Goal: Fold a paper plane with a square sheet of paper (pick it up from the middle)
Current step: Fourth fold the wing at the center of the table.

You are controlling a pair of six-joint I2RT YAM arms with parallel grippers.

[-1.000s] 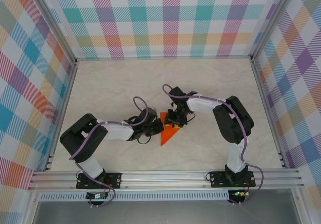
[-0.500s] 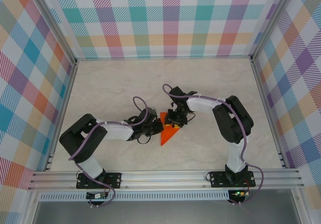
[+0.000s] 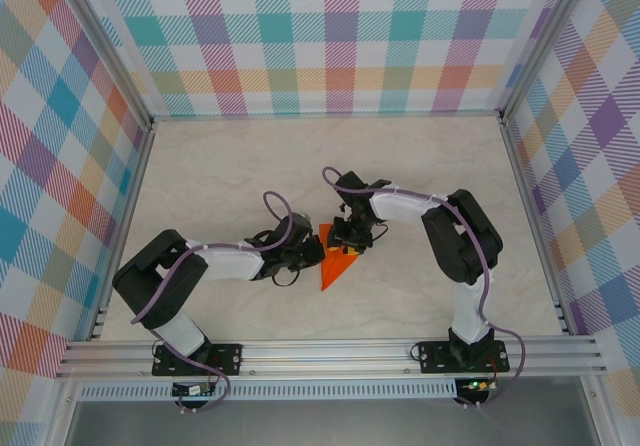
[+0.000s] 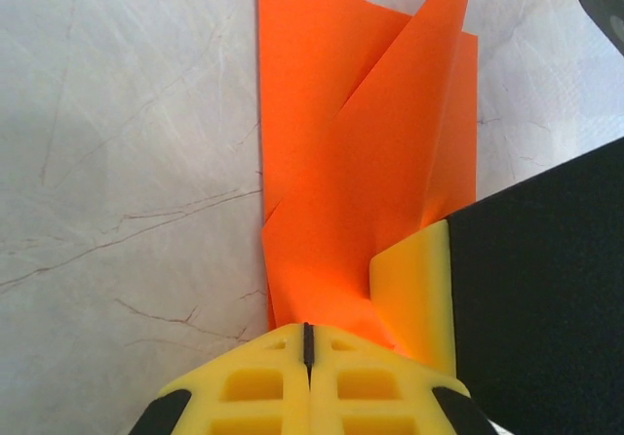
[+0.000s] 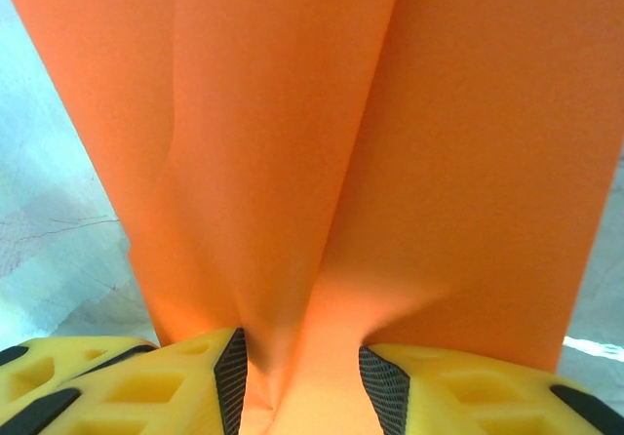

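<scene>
The square sheet of paper [image 3: 334, 268] lies creased into a pointed orange shape at the table's middle, tip toward the near edge. My left gripper [image 3: 313, 256] comes in from the left, shut, its tips [image 4: 307, 330] resting on the paper's [image 4: 351, 162] edge. My right gripper [image 3: 347, 243] stands over the paper's far end, open. In the right wrist view a raised fold of the paper [image 5: 341, 113] runs up between the right gripper's [image 5: 300, 381] spread pads [image 5: 232, 376]. One right finger [image 4: 414, 279] shows pressed against the paper in the left wrist view.
The pale marble table [image 3: 230, 166] is boxed in by plaid walls [image 3: 330, 36] at the back and both sides. An aluminium rail [image 3: 330, 351] runs along the near edge, with both arm bases bolted to it.
The left arm's elbow has sunk a little toward the near left. Both grippers and the paper stay where they were.
</scene>
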